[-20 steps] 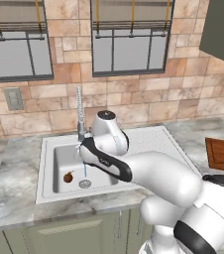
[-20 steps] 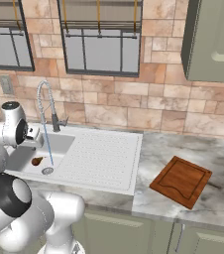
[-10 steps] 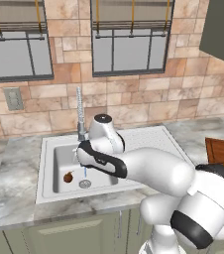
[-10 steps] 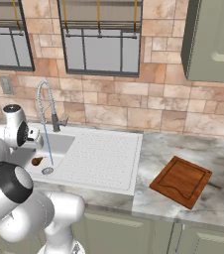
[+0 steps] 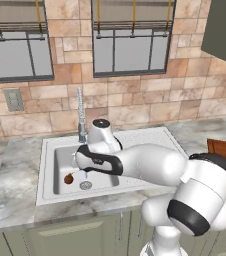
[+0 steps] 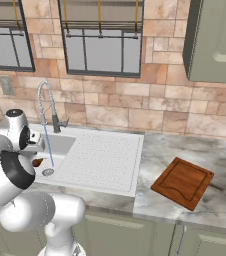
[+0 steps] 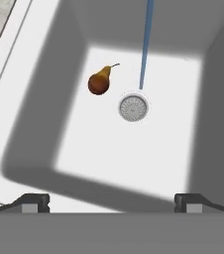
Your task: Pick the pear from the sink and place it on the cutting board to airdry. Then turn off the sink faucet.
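Overhead, the gripper [image 7: 112, 201] hangs above the sink [image 5: 50, 150] basin with jaws spread wide and empty, while the pear [image 7: 99, 82] lies on the basin floor just beside the drain [image 7: 133, 107], where the faucet's [image 6: 46, 107] water stream [image 7: 144, 44] lands.

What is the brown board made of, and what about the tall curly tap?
The reddish-brown rectangular cutting board looks like wood: warm matte brown with a darker raised border. The tall thin tap with a coiled neck looks like shiny metal, probably chrome: silvery grey with a spring-like coil. Both are rendered, so that is only how they look.
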### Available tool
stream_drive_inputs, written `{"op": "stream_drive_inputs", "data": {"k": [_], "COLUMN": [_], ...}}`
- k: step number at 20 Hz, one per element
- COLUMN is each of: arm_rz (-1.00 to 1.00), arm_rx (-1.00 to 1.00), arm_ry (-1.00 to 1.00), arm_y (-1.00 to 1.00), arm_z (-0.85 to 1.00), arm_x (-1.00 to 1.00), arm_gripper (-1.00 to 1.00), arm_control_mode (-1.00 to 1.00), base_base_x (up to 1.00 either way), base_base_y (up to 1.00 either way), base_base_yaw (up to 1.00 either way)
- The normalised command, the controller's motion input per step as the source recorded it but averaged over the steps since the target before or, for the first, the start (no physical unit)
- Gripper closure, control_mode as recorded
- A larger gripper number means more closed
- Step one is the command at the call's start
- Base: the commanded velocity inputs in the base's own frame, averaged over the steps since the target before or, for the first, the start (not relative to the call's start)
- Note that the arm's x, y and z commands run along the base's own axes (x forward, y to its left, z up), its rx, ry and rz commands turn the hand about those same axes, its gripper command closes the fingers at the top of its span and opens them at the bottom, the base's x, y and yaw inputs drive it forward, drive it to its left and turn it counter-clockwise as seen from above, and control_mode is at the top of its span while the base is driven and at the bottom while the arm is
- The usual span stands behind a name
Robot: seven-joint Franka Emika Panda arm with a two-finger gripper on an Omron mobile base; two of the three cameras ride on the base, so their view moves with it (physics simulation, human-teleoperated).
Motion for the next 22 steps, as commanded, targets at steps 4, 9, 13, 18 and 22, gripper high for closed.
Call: {"op": "stream_drive_inputs", "data": {"k": [4, 9, 13, 18, 22], "arm_rz": [0.0, 0.0, 0.0, 0.0, 0.0], "arm_rx": [0.0, -0.02, -0.02, 0.0, 0.0], "arm_ry": [0.0, 0.0, 0.0, 0.0, 0.0], "arm_y": [0.1, 0.16, 0.11, 0.02, 0.0], "arm_z": [-0.15, -0.09, -0.1, -0.09, -0.11], "arm_x": [0.1, 0.03, 0.01, 0.05, 0.13], "arm_gripper": [-1.0, -1.0, -1.0, -1.0, -1.0], "arm_control_mode": [-1.0, -1.0, -1.0, -1.0, -1.0], "base_base_x": [0.0, 0.0, 0.0, 0.0, 0.0], "base_base_y": [0.0, 0.0, 0.0, 0.0, 0.0], "base_base_yaw": [0.0, 0.0, 0.0, 0.0, 0.0]}}
